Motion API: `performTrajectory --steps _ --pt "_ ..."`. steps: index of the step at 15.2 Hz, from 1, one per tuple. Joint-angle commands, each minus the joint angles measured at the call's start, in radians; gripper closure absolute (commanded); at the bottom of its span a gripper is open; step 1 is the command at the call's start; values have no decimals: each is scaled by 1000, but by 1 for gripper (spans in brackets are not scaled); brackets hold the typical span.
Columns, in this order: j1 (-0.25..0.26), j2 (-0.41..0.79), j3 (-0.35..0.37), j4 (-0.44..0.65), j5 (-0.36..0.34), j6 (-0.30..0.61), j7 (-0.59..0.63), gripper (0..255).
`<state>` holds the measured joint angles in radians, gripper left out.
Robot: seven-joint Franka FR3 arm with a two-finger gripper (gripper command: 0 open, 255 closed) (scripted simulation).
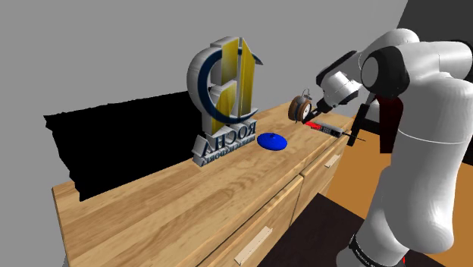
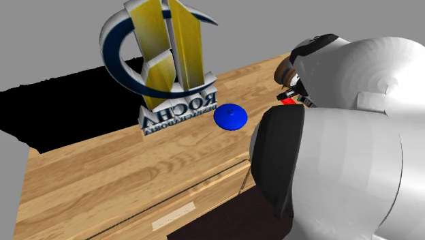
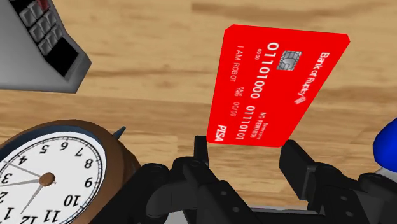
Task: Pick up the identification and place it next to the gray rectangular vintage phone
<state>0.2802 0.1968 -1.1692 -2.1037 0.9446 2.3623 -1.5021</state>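
Note:
The identification is a red card [image 3: 270,89] with white lettering and a chip, seen in the wrist view above the wooden top. Its narrow end sits between my black fingertips [image 3: 200,147], which press against both of its long edges. My gripper [image 3: 247,149] is shut on it. In the shoulder view the gripper [image 1: 321,120] hangs low over the far right end of the cabinet, with the red card [image 1: 314,124] at its tip. The gray rectangular phone [image 3: 32,51] with dark keys lies just beyond the card, and appears as a dark strip [image 1: 335,130] in the shoulder view.
A brown alarm clock [image 1: 301,108] stands close beside the gripper. A blue disc [image 1: 271,141] lies near the middle of the wooden cabinet top [image 1: 151,205]. Behind it rises a tall blue and gold logo sculpture [image 1: 225,98]. A black area lies beyond the cabinet's back edge.

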Motion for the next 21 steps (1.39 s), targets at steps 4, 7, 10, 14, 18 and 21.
performTrajectory --steps 4,7,10,14,18,21 --pt "-52 57 48 -14 96 4 -79 255" --pt "-83 92 78 -18 152 5 -123 255" --pt "-112 127 109 -22 206 7 -166 255" --pt "-149 171 148 -24 274 8 -220 255" --pt "-149 171 148 -24 274 8 -220 255" --pt "-149 171 148 -24 274 8 -220 255"
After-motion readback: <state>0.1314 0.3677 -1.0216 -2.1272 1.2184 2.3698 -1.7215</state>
